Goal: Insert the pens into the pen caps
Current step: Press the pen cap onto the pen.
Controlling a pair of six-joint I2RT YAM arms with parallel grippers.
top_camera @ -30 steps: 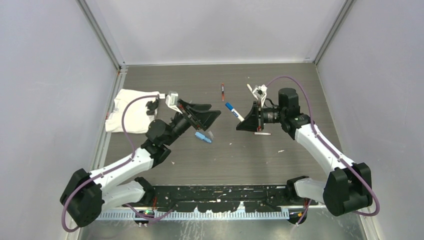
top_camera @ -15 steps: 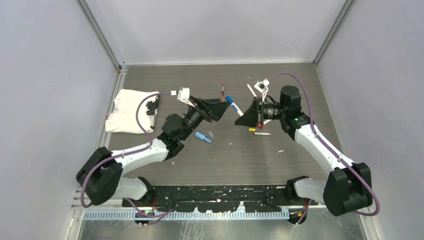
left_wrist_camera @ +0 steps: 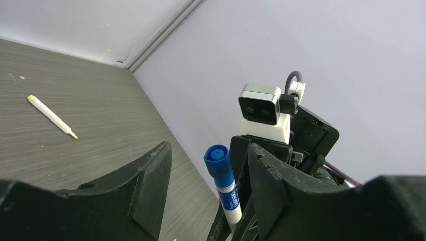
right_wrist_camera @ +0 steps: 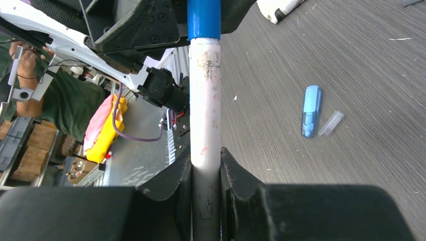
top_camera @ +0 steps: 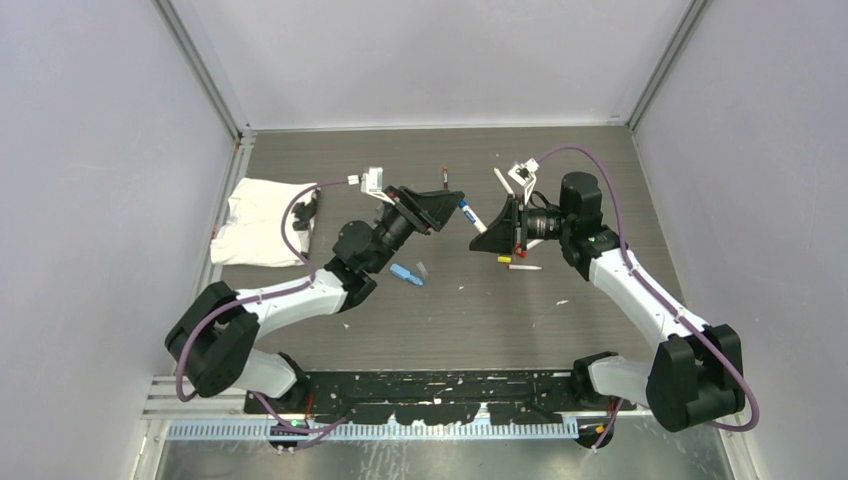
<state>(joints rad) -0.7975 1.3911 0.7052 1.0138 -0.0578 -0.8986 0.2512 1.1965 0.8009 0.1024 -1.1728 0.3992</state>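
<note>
Table (top_camera: pixel 480 320): dark wood-grain, matt. 1 pen (right_wrist_camera: pixel 205 100): smooth white plastic barrel, scuffed, w/ glossy blue end. Cloth (top_camera: pixel 250 235): white fabric.

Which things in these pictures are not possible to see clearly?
Top external: blue-ended pen, blue end partly hidden by the left gripper.
Right wrist: blue end cut by the top edge; rear end hidden inside the right gripper.
Left wrist: lower barrel hidden behind right gripper.
</note>
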